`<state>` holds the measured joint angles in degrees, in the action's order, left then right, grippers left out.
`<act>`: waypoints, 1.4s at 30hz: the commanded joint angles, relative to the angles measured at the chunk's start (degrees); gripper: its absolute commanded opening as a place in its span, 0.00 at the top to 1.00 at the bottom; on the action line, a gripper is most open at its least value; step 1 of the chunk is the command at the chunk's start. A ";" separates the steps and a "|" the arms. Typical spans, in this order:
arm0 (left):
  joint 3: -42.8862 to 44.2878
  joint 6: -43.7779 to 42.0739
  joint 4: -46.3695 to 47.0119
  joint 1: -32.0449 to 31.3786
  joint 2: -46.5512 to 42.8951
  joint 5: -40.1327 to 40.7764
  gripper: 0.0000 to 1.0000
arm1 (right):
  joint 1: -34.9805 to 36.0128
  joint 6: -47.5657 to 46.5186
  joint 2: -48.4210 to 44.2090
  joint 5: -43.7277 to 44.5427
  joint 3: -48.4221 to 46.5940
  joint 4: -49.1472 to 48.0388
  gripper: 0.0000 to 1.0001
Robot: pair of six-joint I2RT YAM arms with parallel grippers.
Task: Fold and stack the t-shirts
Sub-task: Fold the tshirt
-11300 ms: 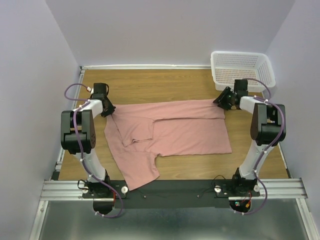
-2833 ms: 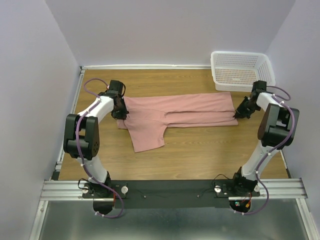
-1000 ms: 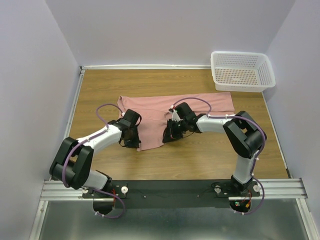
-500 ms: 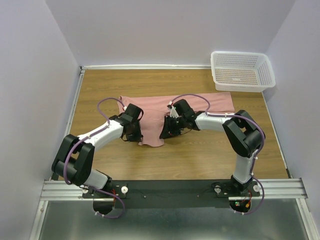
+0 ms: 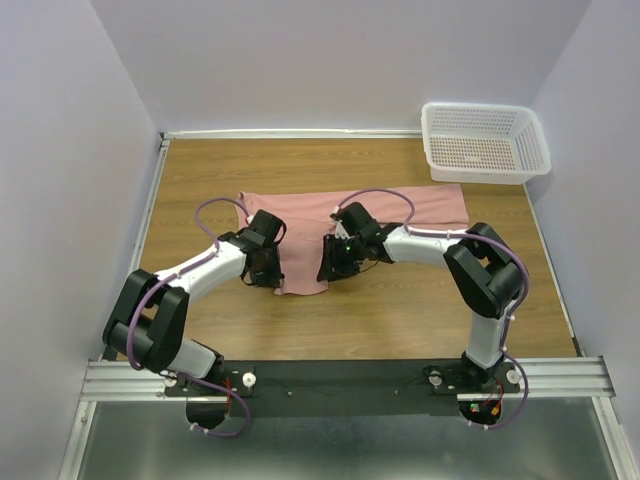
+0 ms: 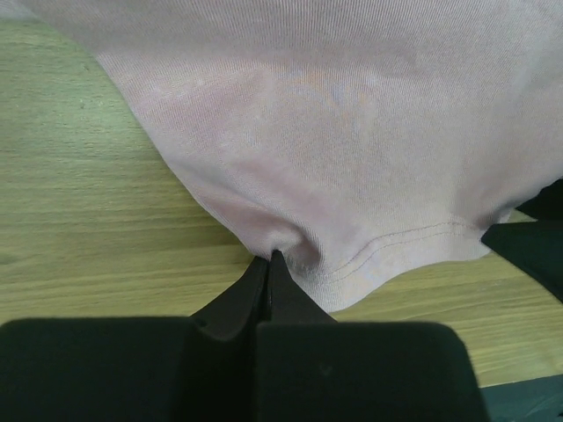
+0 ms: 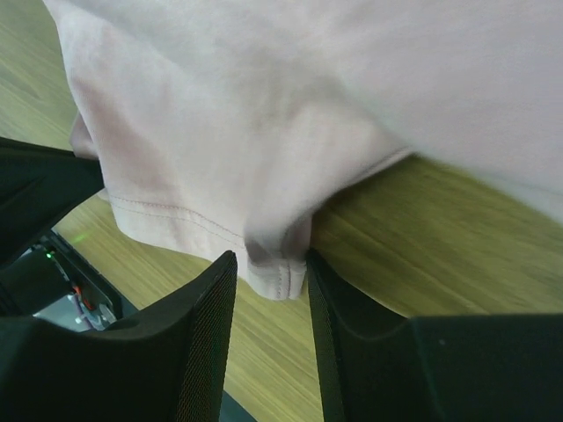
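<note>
The dusty pink t-shirt (image 5: pixel 400 210) lies as a long folded strip across the table's middle, with a flap hanging toward me on its left part. My left gripper (image 5: pixel 273 280) is at the flap's near left edge, shut on a pinch of the hem (image 6: pixel 290 242); it shows again in the left wrist view (image 6: pixel 268 257). My right gripper (image 5: pixel 327 272) is at the flap's near right corner. In the right wrist view (image 7: pixel 271 264) its jaws stand apart with the hem corner (image 7: pixel 281 277) between them, cloth touching one finger. The shirt's print is hidden.
A white mesh basket (image 5: pixel 484 107) stands at the far right corner. Bare wooden table (image 5: pixel 400 310) lies in front of the shirt. Grey walls close in the left, the right and the back.
Both arms came in from the shirt's ends to the flap's near edge. In the last second both grippers shifted slightly, and the flap's near edge drew back a little.
</note>
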<state>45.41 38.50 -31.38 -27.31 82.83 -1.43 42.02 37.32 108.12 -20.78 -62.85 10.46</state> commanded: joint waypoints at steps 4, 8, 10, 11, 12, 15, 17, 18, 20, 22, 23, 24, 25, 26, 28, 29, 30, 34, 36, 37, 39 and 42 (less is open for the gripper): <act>-1.20 -1.32 -1.06 -0.29 -2.76 1.70 1.00 | 2.36 1.17 2.54 6.01 -0.43 5.45 0.69; -0.59 -1.41 -1.41 -0.37 -3.28 1.96 1.00 | 2.28 1.35 2.28 6.89 -0.43 5.80 0.86; -0.06 -1.32 -1.67 -0.29 -3.37 2.31 1.00 | 2.28 1.00 2.19 7.24 -1.22 5.89 0.96; 0.81 -1.32 -1.85 -0.29 -3.29 2.57 1.00 | 2.19 0.83 2.10 8.11 -1.66 6.15 0.99; 1.26 -1.32 -1.93 -0.20 -3.29 2.84 1.00 | 2.19 0.91 1.93 8.55 -2.01 6.24 0.99; 4.33 -1.59 -2.28 0.41 -2.24 4.33 1.00 | 1.58 0.12 1.92 9.00 -4.99 6.85 0.99; 7.57 -2.28 -2.37 1.47 -0.74 5.73 1.00 | 0.17 -0.06 2.36 8.82 -7.88 7.38 0.99; 8.81 -2.64 -2.37 2.25 0.39 6.43 1.00 | -0.53 -0.14 2.62 8.65 -8.86 7.56 0.99; 13.01 -3.95 -1.94 3.39 2.06 8.19 1.00 | -2.98 0.03 3.59 8.12 -12.10 8.17 0.99; 16.27 -5.01 -1.67 5.32 5.39 8.99 1.00 | -5.79 0.47 4.64 7.16 -14.57 8.26 1.00; 20.12 -5.45 -1.50 5.77 6.81 9.08 1.00 | -6.59 0.21 6.39 5.59 -17.37 8.26 0.99; 22.16 -6.50 -1.32 6.21 8.21 9.43 1.00 | -7.38 -0.05 7.19 4.87 -19.13 8.35 1.00; 26.18 -6.94 -1.15 6.74 11.01 10.56 1.00 | -8.70 -0.14 8.15 3.82 -20.54 8.44 0.99; 28.40 -7.47 -1.23 7.00 12.61 10.92 1.00 | -9.32 -0.23 8.95 3.38 -21.95 8.44 0.99; 32.36 -9.32 -0.88 7.27 15.25 11.89 1.00 | -10.55 -0.58 11.50 3.20 -25.91 8.53 0.99; 35.42 -9.93 -0.10 7.79 17.43 13.28 1.00 | -11.51 -0.76 12.29 3.28 -27.22 8.53 0.99; 36.93 -10.55 0.26 7.97 18.59 13.82 1.00 | -12.04 -1.02 13.16 3.20 -28.37 8.53 0.99; 42.48 -12.83 3.15 9.90 23.95 14.18 1.00 | -13.54 -2.07 18.00 2.14 -34.17 8.61 0.99; 43.10 -13.10 4.39 10.61 24.92 14.09 1.00 | -13.72 -2.86 19.14 2.32 -35.67 8.61 0.98; 43.53 -13.10 4.92 11.13 25.88 13.91 1.00 | -13.81 -3.30 20.19 2.23 -36.89 8.61 0.96; 43.80 -13.10 4.92 11.58 26.51 13.82 1.00 | -13.89 -3.66 21.25 1.79 -37.87 8.61 0.94; 42.67 -12.58 5.27 11.67 26.95 13.21 1.00 | -13.98 -3.75 22.31 0.74 -38.57 8.61 0.93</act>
<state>87.72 26.96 -27.90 -16.51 109.06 8.93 28.47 35.48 128.22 -18.85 -99.46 17.52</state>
